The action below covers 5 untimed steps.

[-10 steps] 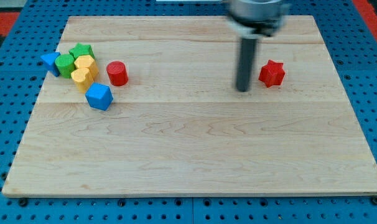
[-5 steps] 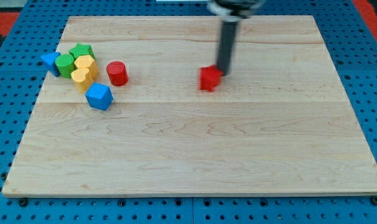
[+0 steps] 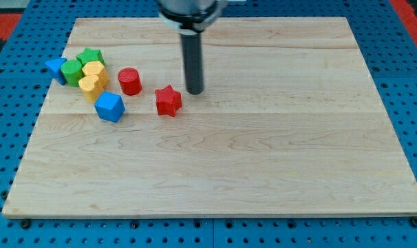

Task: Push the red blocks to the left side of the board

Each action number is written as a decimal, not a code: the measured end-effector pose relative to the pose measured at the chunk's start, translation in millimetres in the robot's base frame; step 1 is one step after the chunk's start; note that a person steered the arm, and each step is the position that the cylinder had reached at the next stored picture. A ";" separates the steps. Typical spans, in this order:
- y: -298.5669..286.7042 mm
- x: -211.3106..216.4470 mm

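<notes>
**Red star sits left of centre, rod tip just off its upper right**

You have no containers on this board [image 3: 215,200]; every block lies loose on the wood. There is no pincer either, only a straight rod that holds nothing. My tip [image 3: 194,91] stands just to the upper right of the red star block [image 3: 168,100], apart from it by a thin gap. The red cylinder [image 3: 129,81] lies near the star, toward the view's left. Beyond it you see a cluster at the left edge: a blue triangular block [image 3: 56,69], two green blocks [image 3: 72,71] [image 3: 91,56], two yellow blocks [image 3: 94,69] [image 3: 90,85] pressed together, and a blue block [image 3: 109,107] just below them.
</notes>
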State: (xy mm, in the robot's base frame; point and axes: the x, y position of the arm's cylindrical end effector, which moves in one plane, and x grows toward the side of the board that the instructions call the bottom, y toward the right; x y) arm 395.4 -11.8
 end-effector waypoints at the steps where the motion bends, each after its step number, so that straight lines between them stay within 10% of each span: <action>1: 0.0 22.1; 3: -109.7 36.6; 5: 36.2 33.1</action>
